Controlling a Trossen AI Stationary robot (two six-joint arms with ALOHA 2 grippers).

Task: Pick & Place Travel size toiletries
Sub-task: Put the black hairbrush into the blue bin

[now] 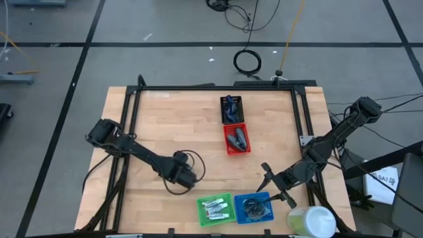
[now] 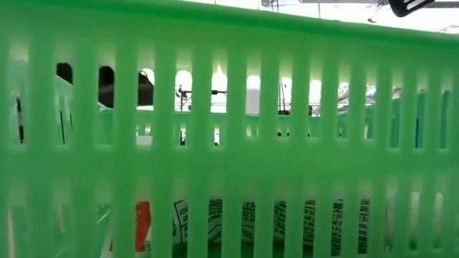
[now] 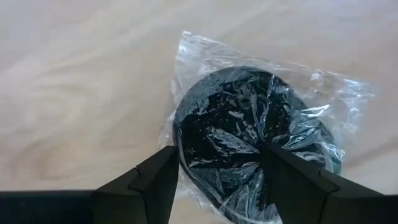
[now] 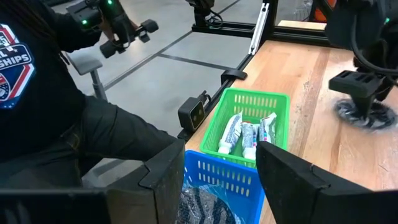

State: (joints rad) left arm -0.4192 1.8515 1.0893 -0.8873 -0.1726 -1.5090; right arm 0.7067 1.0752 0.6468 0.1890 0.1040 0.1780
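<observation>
Low view behind green basket [image 2: 229, 143] wall

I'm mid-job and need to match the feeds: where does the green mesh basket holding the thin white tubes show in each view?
High view: green mesh basket at the table's near edge, left of the blue mesh basket.
Low view: its green wall fills the picture.
Left wrist view: not in it.
Right wrist view: mid-picture, beyond the blue basket.
Shared landmark: the blue basket beside it, in the high and right wrist views.

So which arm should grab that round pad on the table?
The left. Its pincer is open right around the wrapped pad on the table, while the right pincer, also open, hangs over the blue basket.
</observation>
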